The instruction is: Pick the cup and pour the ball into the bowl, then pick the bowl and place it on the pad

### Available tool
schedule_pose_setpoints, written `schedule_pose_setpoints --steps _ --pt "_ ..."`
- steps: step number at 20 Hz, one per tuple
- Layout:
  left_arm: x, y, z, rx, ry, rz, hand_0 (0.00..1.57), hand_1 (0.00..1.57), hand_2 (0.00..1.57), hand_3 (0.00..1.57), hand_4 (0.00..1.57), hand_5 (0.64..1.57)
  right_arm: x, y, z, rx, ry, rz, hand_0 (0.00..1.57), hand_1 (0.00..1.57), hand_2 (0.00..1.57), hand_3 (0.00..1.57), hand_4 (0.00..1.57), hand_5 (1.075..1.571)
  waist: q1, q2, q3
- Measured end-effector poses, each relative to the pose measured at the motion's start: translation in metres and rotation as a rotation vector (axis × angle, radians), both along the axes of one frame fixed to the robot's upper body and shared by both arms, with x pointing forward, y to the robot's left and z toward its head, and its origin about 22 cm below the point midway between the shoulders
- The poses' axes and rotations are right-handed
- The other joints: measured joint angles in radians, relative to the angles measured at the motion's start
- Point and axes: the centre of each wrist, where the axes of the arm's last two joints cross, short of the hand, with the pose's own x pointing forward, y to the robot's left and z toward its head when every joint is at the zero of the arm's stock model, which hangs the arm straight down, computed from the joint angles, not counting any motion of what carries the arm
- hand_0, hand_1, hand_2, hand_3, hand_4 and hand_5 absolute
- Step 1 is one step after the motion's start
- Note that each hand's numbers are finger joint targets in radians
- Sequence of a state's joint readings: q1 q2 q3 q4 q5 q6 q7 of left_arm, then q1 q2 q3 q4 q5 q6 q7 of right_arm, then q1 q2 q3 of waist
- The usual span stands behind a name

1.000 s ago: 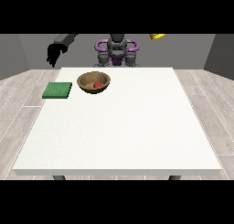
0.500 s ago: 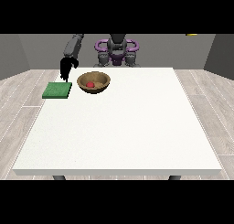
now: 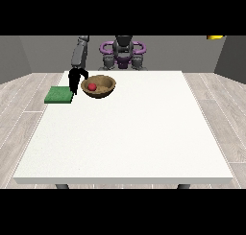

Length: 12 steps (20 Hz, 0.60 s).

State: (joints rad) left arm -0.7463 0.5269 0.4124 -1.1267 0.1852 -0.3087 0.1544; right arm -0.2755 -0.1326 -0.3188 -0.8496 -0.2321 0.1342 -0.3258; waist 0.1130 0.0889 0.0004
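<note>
A brown wooden bowl [image 3: 99,86] stands on the white table [image 3: 129,133] near its far left corner, with a red ball [image 3: 92,87] inside it. Left of the bowl lies a flat green pad [image 3: 59,95]. The hand at the view's left [image 3: 74,80] hangs between the pad and the bowl, just left of the bowl's rim. Its fingers point down at the table and hold nothing. A small yellow object [image 3: 215,37] shows at the picture's top right, cut off by the edge. No other hand shows.
The robot's torso [image 3: 123,54] stands behind the table's far edge. Grey walls and a wooden floor surround the table.
The hand at the view's left has swung in from high at the left and come down between pad and bowl. The yellow object has drifted right along the top.
</note>
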Motion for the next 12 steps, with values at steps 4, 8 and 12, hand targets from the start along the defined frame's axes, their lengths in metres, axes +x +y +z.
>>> schedule_pose_setpoints --steps 4,8,12 --pt "-0.010 0.014 0.006 0.002 -0.022 0.007 0.00 0.00 0.00 0.00 1.02 1.536 0.001 0.003 -0.009 -0.002 -0.021 0.007 0.00 0.00 0.00 0.00 0.50 1.551 -0.001 0.019 -0.0058" --pt "-0.016 0.011 0.015 0.007 -0.056 -0.017 0.00 0.00 0.00 0.00 1.01 1.542 -0.005 0.000 -0.015 0.015 -0.092 -0.002 0.00 0.00 0.00 0.00 0.45 1.544 0.016 0.039 -0.0249" --pt "-0.018 0.010 0.022 0.010 -0.075 -0.025 0.00 0.00 0.00 0.00 1.02 1.538 -0.007 0.000 -0.015 0.001 -0.119 -0.010 0.00 0.00 0.00 0.00 0.43 1.546 0.023 0.055 -0.0334"
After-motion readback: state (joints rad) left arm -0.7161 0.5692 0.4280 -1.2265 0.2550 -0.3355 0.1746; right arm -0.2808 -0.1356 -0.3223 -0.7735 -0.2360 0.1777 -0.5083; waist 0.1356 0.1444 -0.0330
